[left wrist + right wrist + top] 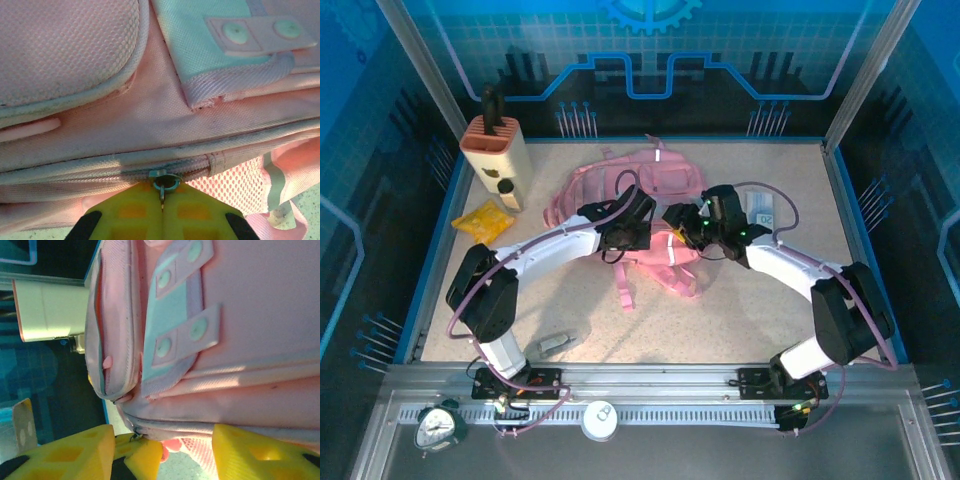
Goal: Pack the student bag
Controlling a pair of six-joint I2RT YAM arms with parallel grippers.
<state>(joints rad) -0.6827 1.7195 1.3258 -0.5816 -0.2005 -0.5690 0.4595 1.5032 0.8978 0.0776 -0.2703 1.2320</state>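
Student bag [655, 180]: lay flat at the middle of the table [740, 310], between the two wrists, with its pink straps [672, 275] trailing toward the near edge.
Left gripper [162, 212]: yellow fingers were pressed together, pinching the metal zip pull [164, 183] on the bag's zip seam.
Right gripper [162, 445]: fingers stood wide apart and clamped nothing. The bag's lower edge lay just beyond their tips, and a further yellow fingertip, seemingly the left gripper's, sat between them at the zip.
Obstruction: in the top view both wrists and their cables lay over the near half of the bag and hid the zip there.
Holder [498, 158]: a cream block with an orange top and dark handles standing upright in it, at the far-left corner, well apart from the bag. The right wrist view showed it past the bag's end.
Yellow packet [482, 218]: lay just in front of the holder, left of the bag and not touching it.
Blue-and-white item [760, 205]: lay just right of the bag, partly covered by the right arm; its kind could not be told.
Grey object [555, 343]: a small piece on the table near the left arm's base.
Alarm clock [438, 427] and white disc [600, 420]: sat on the metal rail in front of the arm bases.
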